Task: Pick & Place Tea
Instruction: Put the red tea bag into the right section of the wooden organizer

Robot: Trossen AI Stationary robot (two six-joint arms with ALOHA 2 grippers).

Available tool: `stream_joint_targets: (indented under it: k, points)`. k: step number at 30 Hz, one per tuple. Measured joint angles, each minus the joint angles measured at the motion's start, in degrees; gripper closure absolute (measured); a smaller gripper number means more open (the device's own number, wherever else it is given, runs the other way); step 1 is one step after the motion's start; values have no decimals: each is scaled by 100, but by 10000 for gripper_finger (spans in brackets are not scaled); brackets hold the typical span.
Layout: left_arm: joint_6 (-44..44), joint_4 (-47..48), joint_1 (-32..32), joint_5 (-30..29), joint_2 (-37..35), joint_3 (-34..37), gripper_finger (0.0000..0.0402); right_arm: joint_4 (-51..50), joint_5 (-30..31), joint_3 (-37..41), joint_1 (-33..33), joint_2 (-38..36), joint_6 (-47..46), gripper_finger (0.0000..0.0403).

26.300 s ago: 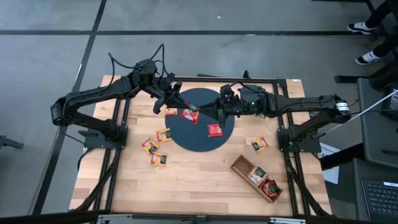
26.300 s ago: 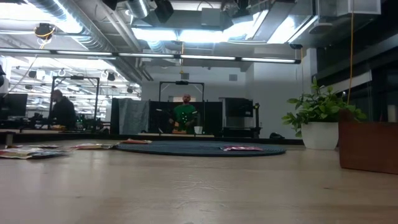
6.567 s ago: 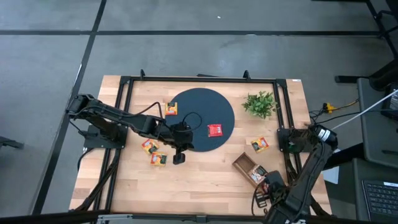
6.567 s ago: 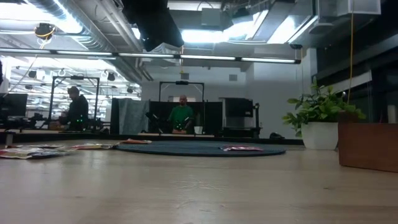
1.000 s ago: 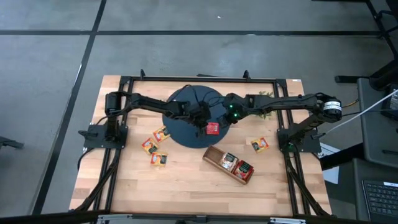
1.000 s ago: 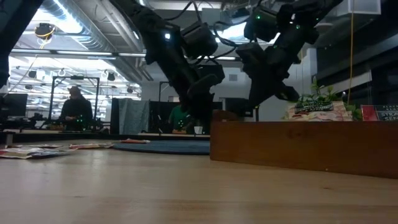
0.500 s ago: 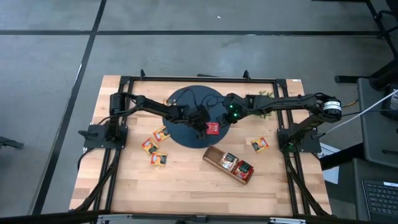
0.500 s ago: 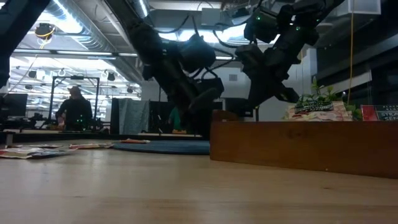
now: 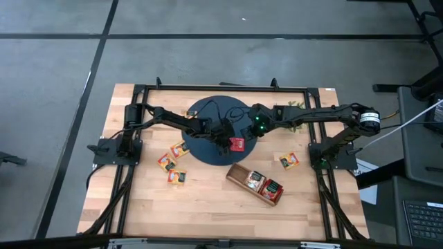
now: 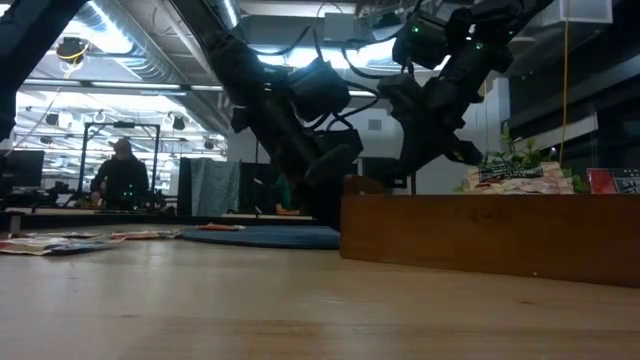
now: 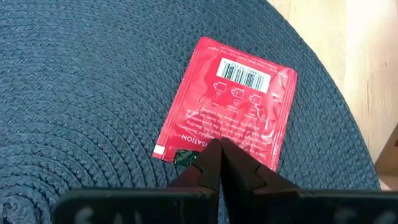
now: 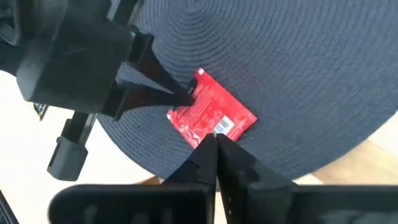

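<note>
High view: the wooden bench (image 9: pixel 208 207) carries a round dark woven mat (image 9: pixel 208 111) at its middle, and both arms reach in over it from opposite sides. Toward the near right lies the long wooden tray (image 9: pixel 239 173), already holding packets. Loose tea packets (image 9: pixel 166 162) rest on the bare wood left of the mat, and one more lies to the right.

The packet that matters is the red tea packet (image 11: pixel 227 121), flat on the mat near its edge closest to the tray. Both pincers are at it — the left pincer (image 11: pixel 219 147) touches one edge with its fingers pressed together, and the right pincer (image 12: pixel 214 138) hovers above the opposite corner, its fingers likewise closed or nearly so. Neither appears to have the packet lifted. The packet's long axis runs roughly between the two tips, but the left arm is nearer; whichever takes it must first get a finger under an edge.
</note>
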State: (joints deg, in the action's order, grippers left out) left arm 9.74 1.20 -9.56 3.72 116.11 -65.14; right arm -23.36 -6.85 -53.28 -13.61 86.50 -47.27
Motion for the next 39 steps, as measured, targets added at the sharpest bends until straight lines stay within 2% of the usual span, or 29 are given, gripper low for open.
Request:
stream_joint_targets:
  k: [4, 11, 17, 24, 39]
  points:
    - [0, 99, 12, 53, -2, 0, 398, -45, 5, 0, 176, 2, -67, 361]
    - [0, 185, 15, 148, 2, 7, 397, -39, 710, -3, 655, 43, -134, 327]
    - [0, 183, 17, 164, 9, 11, 398, -32, 826, -2, 782, 467, -330, 324]
    - [4, 181, 17, 169, 9, 15, 399, 274, 695, -2, 785, 955, -330, 324]
    - [4, 183, 17, 193, 9, 20, 399, 659, 649, 71, 691, 1027, -184, 323]
